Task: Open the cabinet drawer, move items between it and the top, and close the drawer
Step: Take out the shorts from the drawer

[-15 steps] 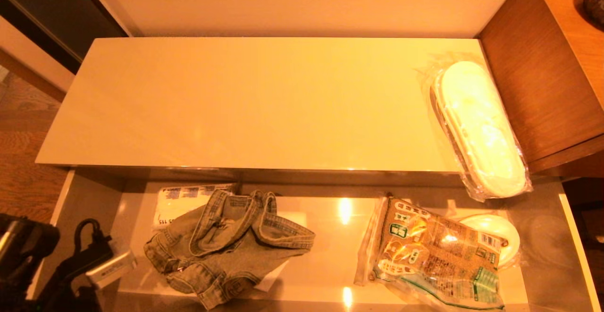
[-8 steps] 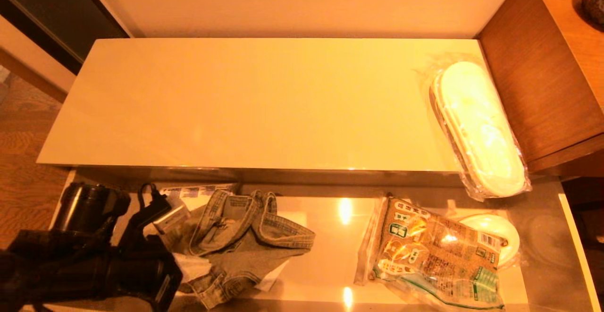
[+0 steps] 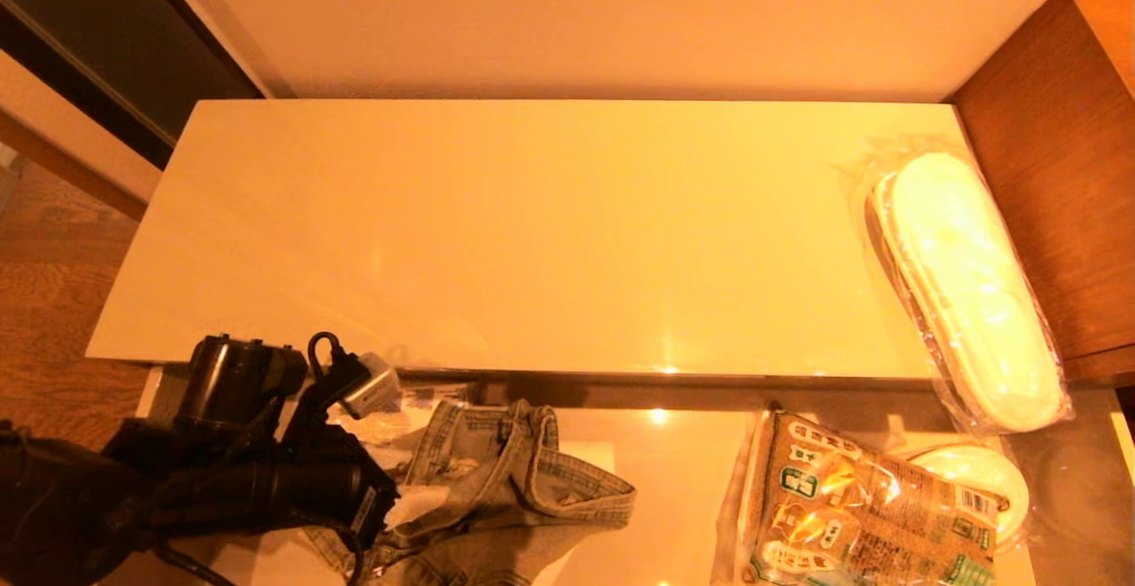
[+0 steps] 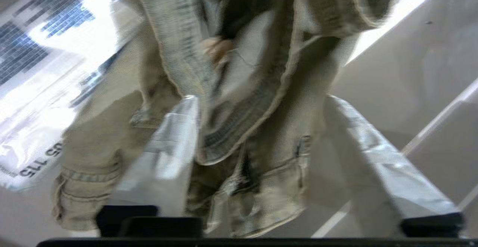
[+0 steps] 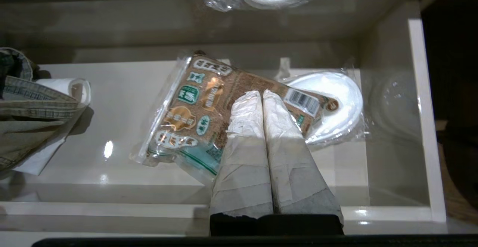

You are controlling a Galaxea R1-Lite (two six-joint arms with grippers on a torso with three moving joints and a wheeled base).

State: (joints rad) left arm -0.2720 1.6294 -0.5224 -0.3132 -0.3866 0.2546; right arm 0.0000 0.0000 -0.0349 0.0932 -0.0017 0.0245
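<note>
The drawer [image 3: 683, 488] stands pulled out below the glossy beige top [image 3: 532, 231] of the cabinet. A faded denim garment [image 3: 523, 480] lies crumpled in the drawer's left half. My left gripper [image 4: 259, 103] hangs close over it, open. Its taped fingers [image 4: 175, 142] stand wide apart on either side of a denim fold [image 4: 261, 71]. The wrapped white slippers [image 3: 966, 293] lie at the right end of the top, overhanging its front edge. My right gripper [image 5: 262, 94] is shut and empty. It hovers above the drawer's right half and is outside the head view.
A brown printed food bag [image 3: 851, 515] lies in the drawer's right half, partly over wrapped white plates [image 5: 328, 105]. A white tissue pack [image 4: 37, 52] lies beside and under the denim. A taller brown wooden unit [image 3: 1055, 169] borders the cabinet on the right. Wood floor [image 3: 44, 302] shows at left.
My left arm has swung in from the lower left corner to over the denim. The whole head view has shifted down and right, so the camera has moved.
</note>
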